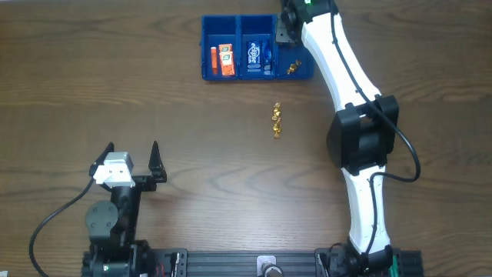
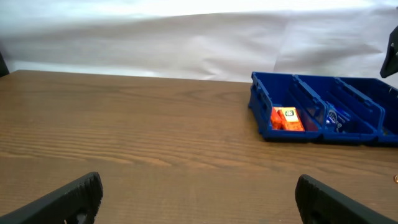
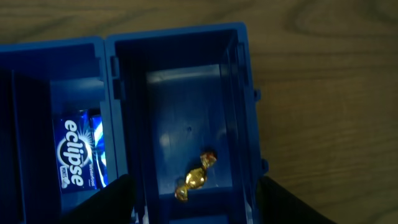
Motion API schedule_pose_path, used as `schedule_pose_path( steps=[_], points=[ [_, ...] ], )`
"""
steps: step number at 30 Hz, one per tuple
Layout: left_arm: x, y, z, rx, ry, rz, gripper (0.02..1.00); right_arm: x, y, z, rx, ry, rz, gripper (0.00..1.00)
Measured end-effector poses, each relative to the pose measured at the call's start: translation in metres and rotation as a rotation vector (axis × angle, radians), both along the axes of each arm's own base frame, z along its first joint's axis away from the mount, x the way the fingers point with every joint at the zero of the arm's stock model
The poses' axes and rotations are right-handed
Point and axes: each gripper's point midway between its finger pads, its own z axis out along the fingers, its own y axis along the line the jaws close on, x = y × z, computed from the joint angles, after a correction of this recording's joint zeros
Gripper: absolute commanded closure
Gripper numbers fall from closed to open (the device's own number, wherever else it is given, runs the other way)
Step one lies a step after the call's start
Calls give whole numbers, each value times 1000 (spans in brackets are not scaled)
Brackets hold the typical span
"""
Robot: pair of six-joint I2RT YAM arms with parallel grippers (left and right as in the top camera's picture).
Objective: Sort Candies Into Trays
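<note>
Right pincer [image 3: 194, 208] spread open, empty, over the blue plastic tray's [image 1: 231, 77] right bin holding a gold foil candy [image 3: 196, 176]; left pincer [image 1: 132, 152] open above the wood-grain tabletop [image 1: 115, 92]

A gold-wrapped candy [image 3: 198, 176] lies in the end compartment of the blue tray [image 3: 249, 112].

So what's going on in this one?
The right arm's gripper hangs open over the right compartment of the blue plastic three-compartment tray, where one gold foil-wrapped candy lies. A small cluster of similar gold candies lies loose on the brown wooden table, apart from the tray, not yet sorted. Orange candy packs sit in the left compartment, a blue pack in the middle one. The left gripper sits open near its base, holding nothing.
</note>
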Motion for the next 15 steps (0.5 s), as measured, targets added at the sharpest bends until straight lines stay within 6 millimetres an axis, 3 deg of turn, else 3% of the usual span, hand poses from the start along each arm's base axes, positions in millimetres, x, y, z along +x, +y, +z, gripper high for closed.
schedule_pose_path(
  steps=[3, 6, 11, 13, 15],
  points=[
    [0, 0, 0, 0, 0, 0, 20, -9, -2, 7, -2, 18, 1, 343],
    [0, 0, 0, 0, 0, 0, 20, -27, -7, 36, 4, 25, 5, 321],
    [0, 0, 0, 0, 0, 0, 20, -81, -13, 107, 39, 23, 27, 294],
    [0, 0, 0, 0, 0, 0, 20, -108, -12, 121, 52, 64, 44, 275],
    [0, 0, 0, 0, 0, 0, 20, -129, -4, 122, 57, 117, 61, 270]
  ],
)
